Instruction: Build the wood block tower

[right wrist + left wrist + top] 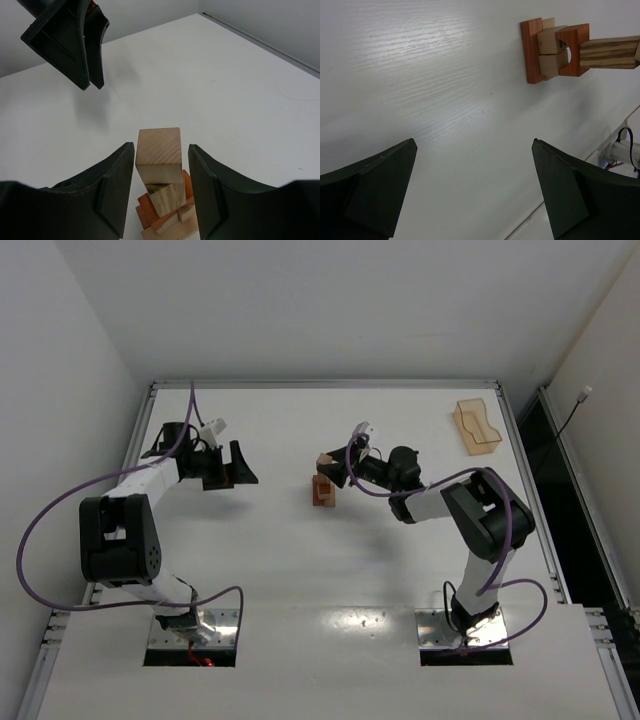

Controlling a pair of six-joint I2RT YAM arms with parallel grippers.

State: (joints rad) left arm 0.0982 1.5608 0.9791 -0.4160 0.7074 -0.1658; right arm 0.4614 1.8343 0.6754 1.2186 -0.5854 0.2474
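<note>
Near the middle of the table (300, 580) the wood block tower (323, 492) is seen (reddish-orange base, tan pieces above); its top tan cube (159, 155) is flanked narrowly by the right gripper (333, 466), though a firm hold cannot be told; the left gripper (243, 465) is spread wide, well to the left

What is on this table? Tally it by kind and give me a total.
Robot arms: 2 (left arm, right arm)
Wood block tower: 1
Translucent orange plastic tray: 1
Total: 4
</note>
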